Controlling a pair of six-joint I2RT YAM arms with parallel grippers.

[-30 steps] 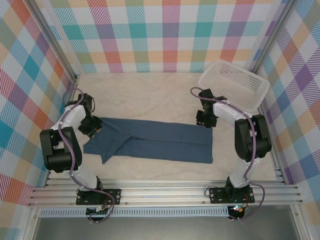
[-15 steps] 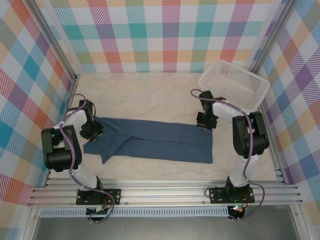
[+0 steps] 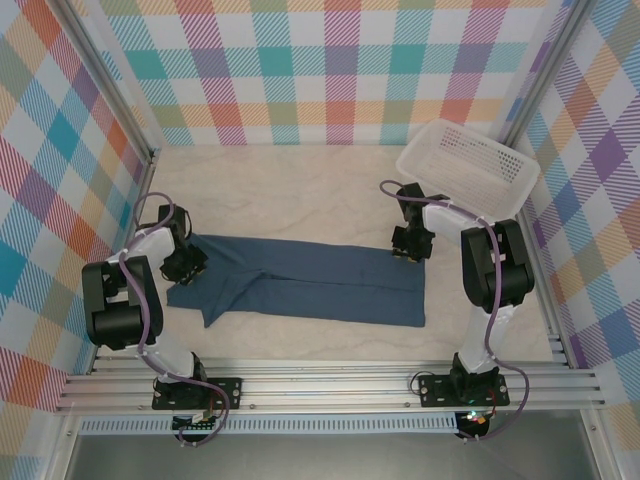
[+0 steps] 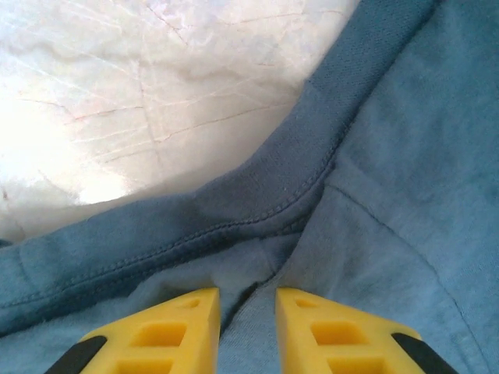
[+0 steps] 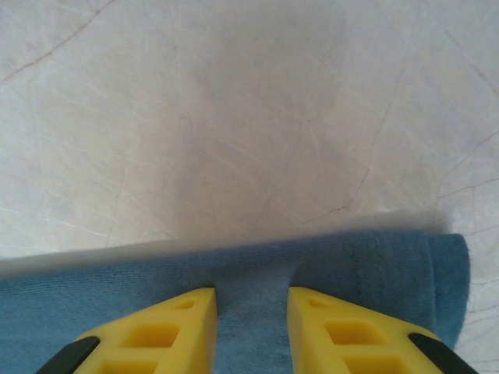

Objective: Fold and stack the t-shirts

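Note:
A dark teal-blue t-shirt [image 3: 310, 285], folded into a long strip, lies flat across the middle of the table. My left gripper [image 3: 190, 265] is down on its left end. In the left wrist view the yellow fingers [image 4: 179, 327] straddle a ridge of cloth just below the ribbed collar [image 4: 296, 179], the gripper [image 4: 247, 300] part open. My right gripper [image 3: 408, 248] sits at the strip's far right corner. In the right wrist view it [image 5: 251, 300] is part open around a raised pinch of cloth at the far edge, beside the hem [image 5: 374, 265].
A white perforated basket [image 3: 468, 168] rests tilted in the back right corner, close behind the right arm. Checked walls enclose the table on three sides. Bare pale tabletop [image 3: 290, 195] lies beyond the shirt, and a narrower strip runs in front of it.
The left gripper has slid slightly toward the near side on the shirt's left end and the arm has folded lower. The right gripper has barely shifted. The shirt lies as before.

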